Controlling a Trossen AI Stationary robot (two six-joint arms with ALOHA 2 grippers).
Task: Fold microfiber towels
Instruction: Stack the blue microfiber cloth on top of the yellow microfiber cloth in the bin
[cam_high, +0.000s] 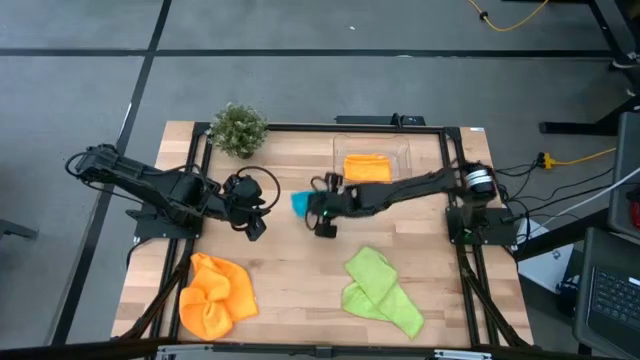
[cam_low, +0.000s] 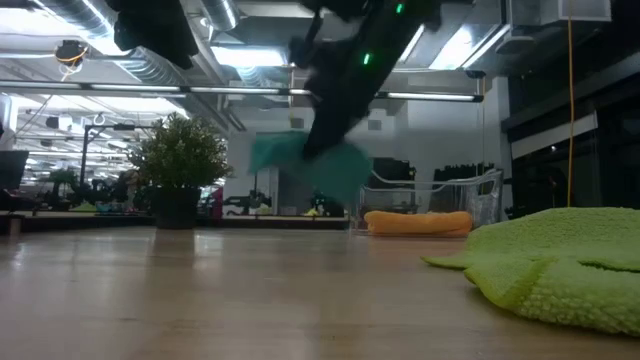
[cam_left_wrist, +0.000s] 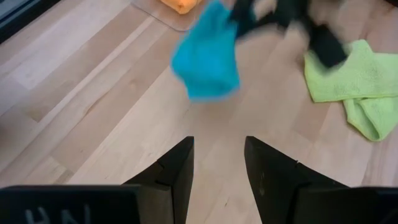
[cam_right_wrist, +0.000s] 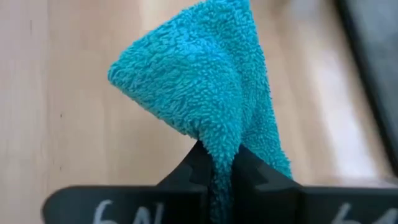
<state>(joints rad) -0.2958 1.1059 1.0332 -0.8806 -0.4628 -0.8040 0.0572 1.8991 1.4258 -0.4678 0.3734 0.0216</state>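
The teal microfiber towel (cam_right_wrist: 211, 87) is being pinched between the closed fingers of the right tool (cam_right_wrist: 221, 171) and is being held up clear of the counter (cam_high: 300, 270), bunched just ahead of it. The left tool (cam_left_wrist: 217, 174) is being held with its fingers parted and empty, facing the towel from nearby. Beyond the right tool, a folded orange towel (cam_high: 367, 167) is lying in the clear tub (cam_high: 400, 152). Nearer, a crumpled orange towel (cam_high: 213, 295) and a lime green towel (cam_high: 380, 290) are lying on the counter.

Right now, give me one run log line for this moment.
right gripper: shut on teal towel, lifted off table | left gripper: open, empty, waiting nearby | folded orange towel in clear tub
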